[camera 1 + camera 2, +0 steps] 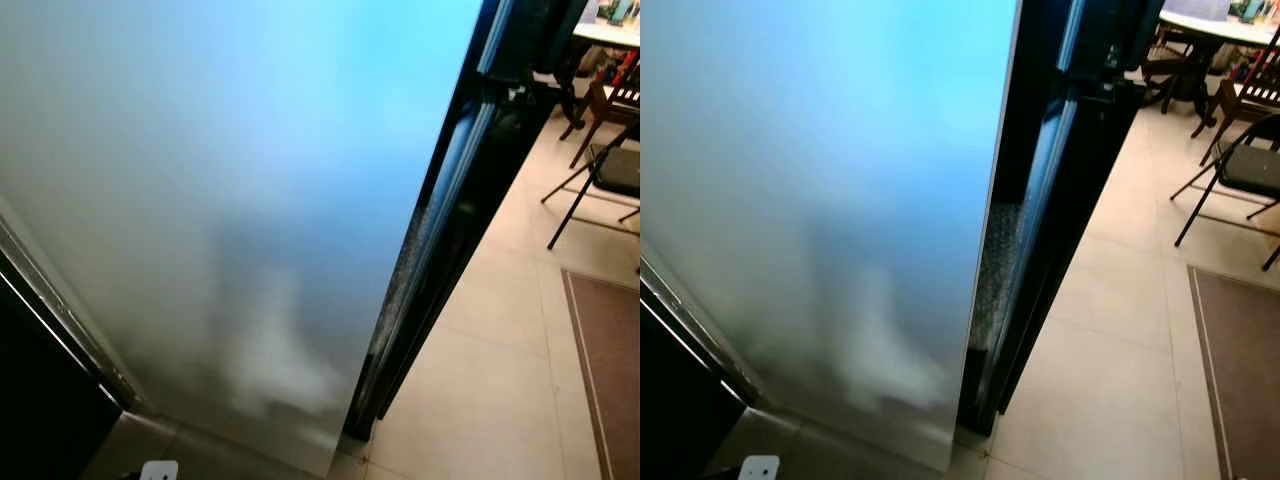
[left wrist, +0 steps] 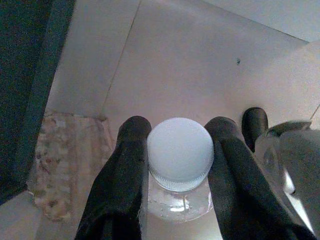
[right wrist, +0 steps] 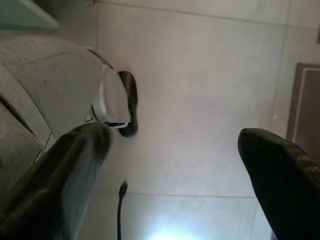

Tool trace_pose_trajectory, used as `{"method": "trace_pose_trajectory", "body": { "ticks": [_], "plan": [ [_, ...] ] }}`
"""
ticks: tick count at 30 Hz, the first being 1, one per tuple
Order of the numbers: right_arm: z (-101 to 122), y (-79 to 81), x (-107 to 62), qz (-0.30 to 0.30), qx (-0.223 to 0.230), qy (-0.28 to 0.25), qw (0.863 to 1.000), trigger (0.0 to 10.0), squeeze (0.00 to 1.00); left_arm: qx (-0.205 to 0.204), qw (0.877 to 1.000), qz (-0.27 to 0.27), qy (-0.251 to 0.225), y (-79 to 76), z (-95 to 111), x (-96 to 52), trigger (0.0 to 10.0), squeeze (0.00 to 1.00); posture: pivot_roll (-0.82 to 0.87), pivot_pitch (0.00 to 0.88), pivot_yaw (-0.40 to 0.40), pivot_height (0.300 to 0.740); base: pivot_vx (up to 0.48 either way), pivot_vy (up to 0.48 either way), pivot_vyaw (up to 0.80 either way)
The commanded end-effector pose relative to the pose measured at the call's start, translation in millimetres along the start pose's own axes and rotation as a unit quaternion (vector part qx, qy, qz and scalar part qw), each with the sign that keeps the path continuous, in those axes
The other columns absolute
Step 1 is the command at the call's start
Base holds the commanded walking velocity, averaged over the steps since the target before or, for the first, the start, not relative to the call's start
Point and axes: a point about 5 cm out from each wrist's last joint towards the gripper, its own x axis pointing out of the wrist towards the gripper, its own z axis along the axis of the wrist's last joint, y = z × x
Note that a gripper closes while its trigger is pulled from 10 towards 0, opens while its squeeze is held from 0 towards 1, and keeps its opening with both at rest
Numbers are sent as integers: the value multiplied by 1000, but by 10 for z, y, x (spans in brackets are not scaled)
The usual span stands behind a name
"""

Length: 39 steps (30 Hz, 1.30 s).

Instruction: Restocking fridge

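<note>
Pale tiled floor (image 1: pixel 480 380) under both wrists, close fridge front ahead. Left gripper (image 2: pixel 180 150): two black fingers (image 2: pixel 125 170) clenched on neck of one clear plastic bottle with white ribbed cap (image 2: pixel 180 152), held above floor tiles. Right gripper (image 3: pixel 175 150): two fingers spread wide, nothing between, floor below. Outward: one broad brushed-steel fridge door (image 1: pixel 230 200), glossy black fridge edge (image 1: pixel 450 230) beside it. One brown rug (image 1: pixel 610 370) at right. Far right, two dark chairs (image 1: pixel 600 170) near one white-topped table (image 1: pixel 610 35).
</note>
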Motion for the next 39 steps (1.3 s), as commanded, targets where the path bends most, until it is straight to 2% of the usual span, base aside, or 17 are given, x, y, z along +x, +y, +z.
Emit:
{"method": "trace_pose_trajectory", "body": {
  "ticks": [1,5,23,29,30,31,32,33,34,36,37,39],
  "plan": [
    [-19,50,1,9,4,2,1000,10000,0,2,1000,-6,4,-32,-9,-1,10000,0,18,0,-9,740,0,0,0],
    [-10,41,-3,-2,32,-14,999,10000,0,4,1000,-8,5,-32,-14,-2,10000,0,13,0,-8,740,0,0,0],
    [48,4,-23,-41,81,-68,994,10000,0,7,1000,-9,5,-28,-22,-3,10000,0,13,0,-2,740,0,0,0],
    [109,-19,-48,-60,111,-117,985,10000,0,11,1000,-7,6,-12,-32,-3,10000,0,-1,0,3,740,0,0,0],
    [406,-44,-19,-66,111,-170,977,10000,0,11,1000,-6,6,-8,-34,-3,10000,0,-1,0,3,740,0,0,0],
    [1030,-72,2,-64,104,-250,961,10000,0,11,1000,-6,6,-7,-35,-4,10000,0,-1,0,3,740,0,0,0],
    [1805,-90,-106,-65,94,-347,931,10000,0,12,1000,-6,6,-5,-36,-4,10000,0,-2,0,2,740,0,0,0],
    [1805,-90,-106,-65,94,-347,931,10000,0,12,1000,-6,6,-5,-36,-4,10000,0,-2,0,2,740,0,0,0],
    [2046,-104,-191,-71,88,-386,915,10000,0,12,1000,-5,6,-3,-37,-4,10000,0,-3,0,2,740,0,0,0],
    [2133,-97,-235,-76,64,-404,909,10000,0,12,1000,-5,5,-2,-36,-4,10000,0,-5,0,1,740,0,0,0],
    [2198,-70,-277,-74,44,-423,902,10000,0,13,1000,-4,5,-2,-37,-4,10000,0,-7,0,0,740,0,0,0],
    [2282,-11,-337,-63,39,-450,890,10000,0,13,1000,-4,5,-1,-38,-4,10000,0,-8,0,-4,740,0,0,0]
  ]
}}
